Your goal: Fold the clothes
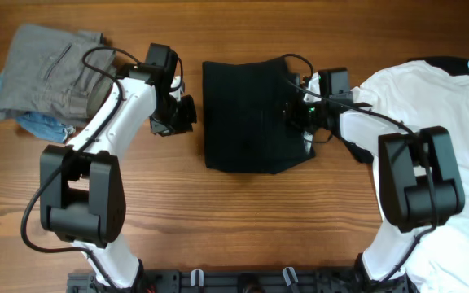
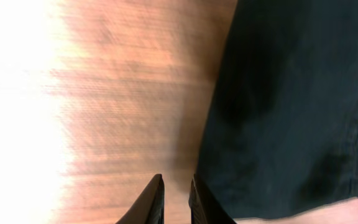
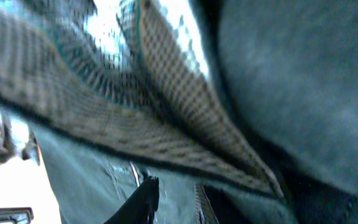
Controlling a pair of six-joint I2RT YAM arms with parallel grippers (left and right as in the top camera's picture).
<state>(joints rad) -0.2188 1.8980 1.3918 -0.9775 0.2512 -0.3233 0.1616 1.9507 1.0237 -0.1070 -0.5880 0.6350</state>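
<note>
The black shorts (image 1: 251,114) lie folded into a rough square at the table's middle. My left gripper (image 1: 187,114) hovers just off their left edge. In the left wrist view its fingers (image 2: 176,190) are nearly together with only bare wood between them, and the shorts (image 2: 291,99) are to the right. My right gripper (image 1: 297,114) is at the shorts' right edge. In the right wrist view its fingers (image 3: 176,199) are part open over dark fabric, below the pale speckled waistband lining (image 3: 166,99).
Grey folded trousers with a blue cloth (image 1: 43,73) lie at the far left. A large white T-shirt (image 1: 438,122) covers the right side, under the right arm. Bare wooden table (image 1: 243,220) lies in front of the shorts.
</note>
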